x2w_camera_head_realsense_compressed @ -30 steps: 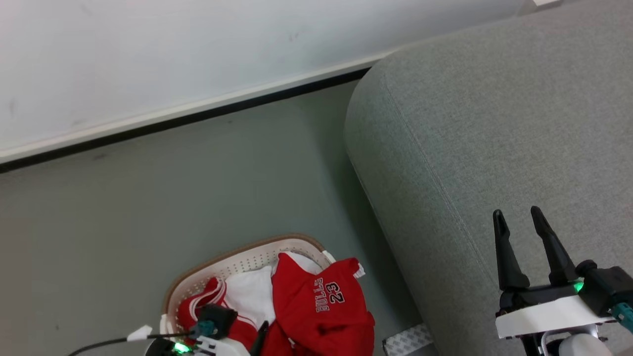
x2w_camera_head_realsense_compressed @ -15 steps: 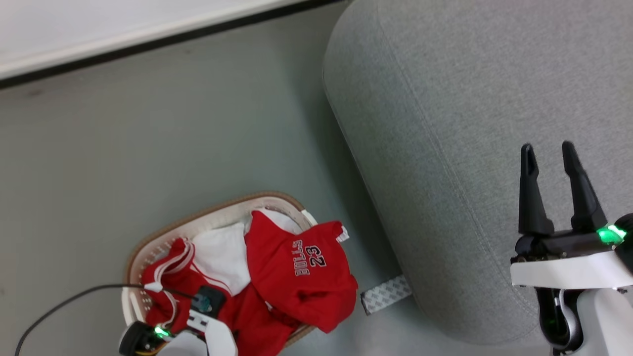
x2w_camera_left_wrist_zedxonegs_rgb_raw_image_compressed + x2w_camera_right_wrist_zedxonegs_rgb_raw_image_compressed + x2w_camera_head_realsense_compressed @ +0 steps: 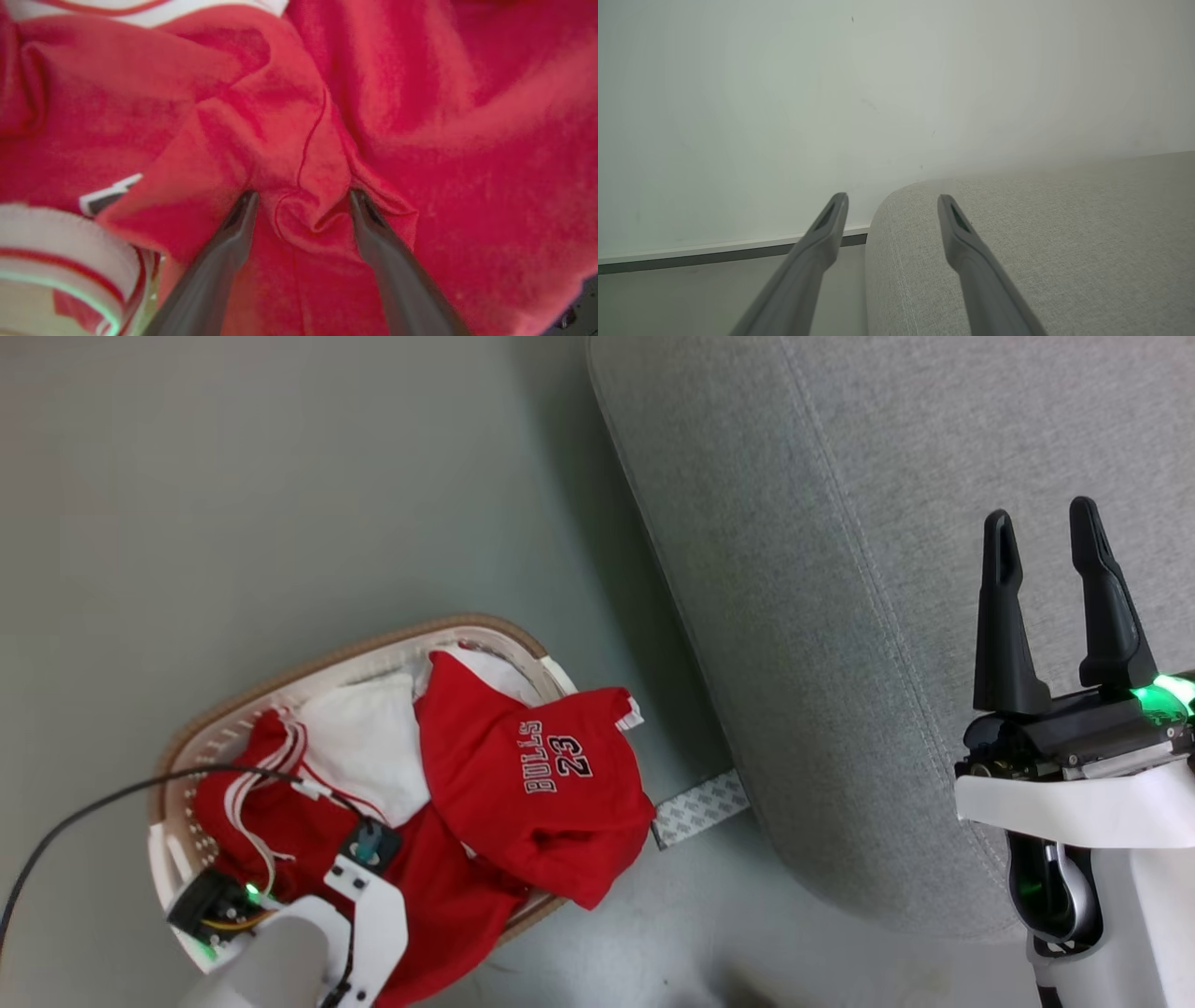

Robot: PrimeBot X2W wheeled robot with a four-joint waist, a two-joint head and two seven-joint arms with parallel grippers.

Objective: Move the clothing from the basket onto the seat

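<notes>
A patterned strip [image 3: 700, 807] lies on the floor [image 3: 280, 476] between the seat [image 3: 840, 616] and the lower-left basket [image 3: 308, 665], whose red clothing [image 3: 532, 775] spills over its rim; the left hand [image 3: 301, 205], spread wide, pokes the folds ungripped, and the right hand [image 3: 1041, 537] gapes empty over the seat.

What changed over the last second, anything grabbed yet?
Mainly the head camera tilted down, so the whole scene slid up the frame; I see no thing shift on its own. Nothing taken or released: left gripper open, fingers pressed into the red clothing, a fold between them; right gripper open over the seat. Clothing stays in the basket.
</notes>
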